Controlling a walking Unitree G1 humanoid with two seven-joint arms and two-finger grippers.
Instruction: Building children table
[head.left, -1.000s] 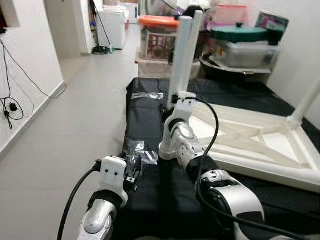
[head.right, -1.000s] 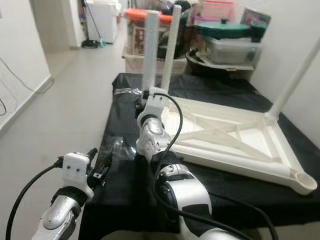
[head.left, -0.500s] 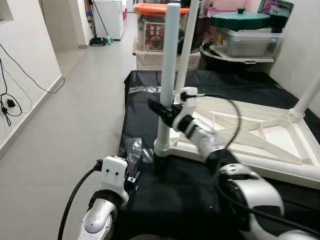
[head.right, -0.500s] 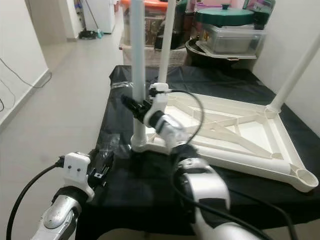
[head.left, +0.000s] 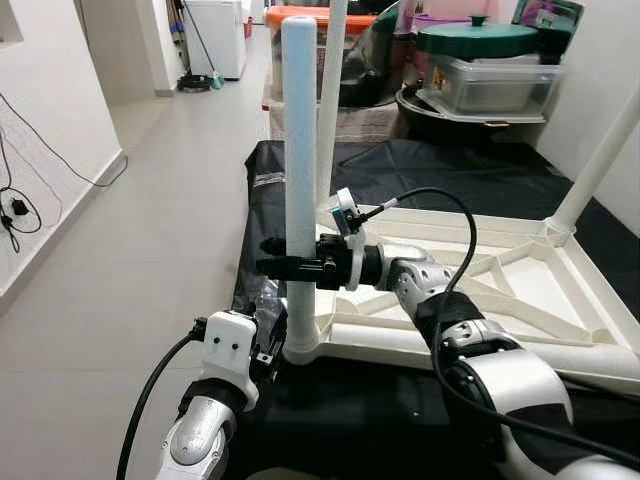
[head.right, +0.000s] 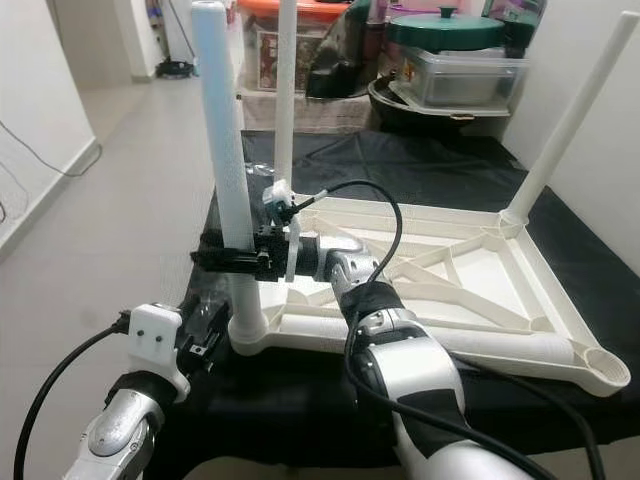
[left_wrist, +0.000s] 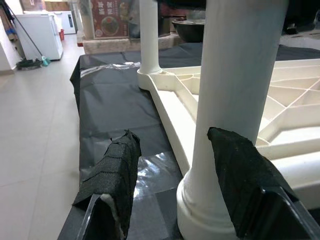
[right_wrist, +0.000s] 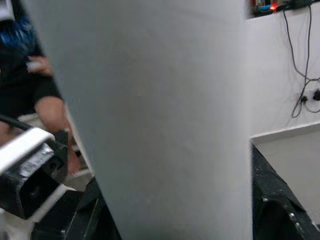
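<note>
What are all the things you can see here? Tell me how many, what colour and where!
Table top: one, cream white, lying upside down on the black cloth.
Table legs: three, white, standing up from the corners; the nearest held by the right gripper.
Black cloth: one, covering the work surface.
Storage boxes: several, clear, with green and orange lids, behind the cloth.
Cables: black, along the left wall.
Left gripper: black fingers open, beside the nearest leg's base.
Right gripper: black fingers clamped on the nearest leg.
</note>
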